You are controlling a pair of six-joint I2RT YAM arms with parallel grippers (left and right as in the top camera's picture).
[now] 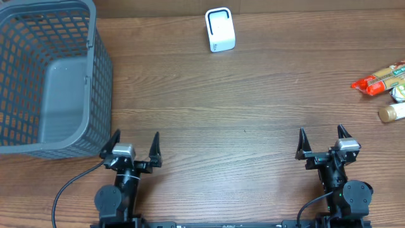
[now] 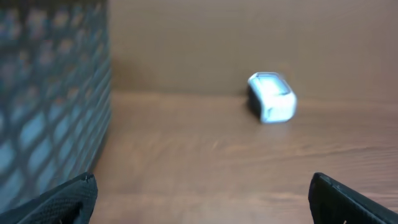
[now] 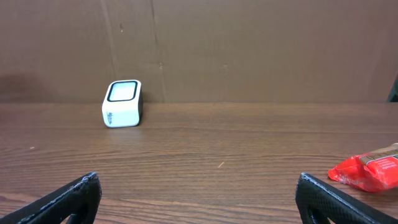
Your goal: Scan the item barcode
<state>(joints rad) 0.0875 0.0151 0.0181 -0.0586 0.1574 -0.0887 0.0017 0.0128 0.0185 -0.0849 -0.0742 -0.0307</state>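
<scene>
A white barcode scanner [image 1: 220,30] stands at the far middle of the wooden table, also visible as the scanner [image 2: 272,98] in the left wrist view and the scanner [image 3: 122,103] in the right wrist view. A red snack packet [image 1: 380,79] lies at the far right edge, and the packet [image 3: 367,171] shows low on the right in the right wrist view. My left gripper [image 1: 137,136] sits open at the near left, with nothing between its fingers [image 2: 74,199]. My right gripper [image 1: 321,132] is open at the near right, well short of the packet.
A large grey mesh basket [image 1: 101,76] fills the far left corner, close beside my left gripper; its wall [image 2: 50,106] shows in the left wrist view. A small beige bottle [image 1: 392,113] and a silvery pack [image 1: 400,93] lie by the red packet.
</scene>
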